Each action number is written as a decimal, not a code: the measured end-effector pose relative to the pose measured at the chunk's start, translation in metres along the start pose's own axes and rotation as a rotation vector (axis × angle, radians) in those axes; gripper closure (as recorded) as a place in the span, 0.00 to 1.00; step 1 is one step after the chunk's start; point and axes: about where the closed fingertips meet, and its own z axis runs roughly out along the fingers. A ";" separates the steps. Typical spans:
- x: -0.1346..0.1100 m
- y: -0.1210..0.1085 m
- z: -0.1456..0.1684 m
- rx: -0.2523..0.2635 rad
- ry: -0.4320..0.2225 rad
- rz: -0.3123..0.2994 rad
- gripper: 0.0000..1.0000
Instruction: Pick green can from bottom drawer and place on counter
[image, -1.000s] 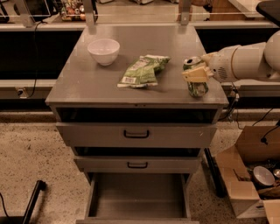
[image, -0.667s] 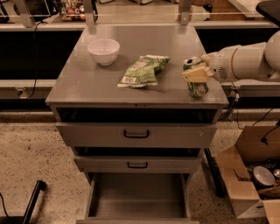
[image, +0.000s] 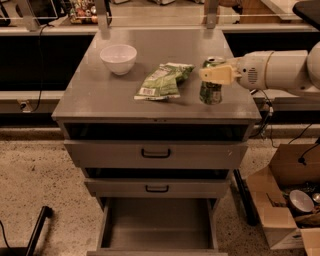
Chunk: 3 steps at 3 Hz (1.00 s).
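Pincer sits over the right side of the grey surface, reaching in from the right on a white arm. It is closed around the upper part of the green can, with one pale finger lying across the can's front. The can is held upright directly under the pincer, its base just above the surface near the front right corner. Just left of the pincer lies a crinkled green snack bag, and farther left and toward the back sits a white bowl. Well below the pincer, the bottom drawer is pulled out, showing a plain grey interior. A cardboard box stands on the floor below and right.
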 end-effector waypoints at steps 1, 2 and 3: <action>-0.002 0.002 0.006 -0.030 -0.062 0.070 1.00; 0.011 -0.003 0.012 -0.026 -0.070 0.049 1.00; 0.019 -0.010 0.012 0.003 -0.047 -0.051 1.00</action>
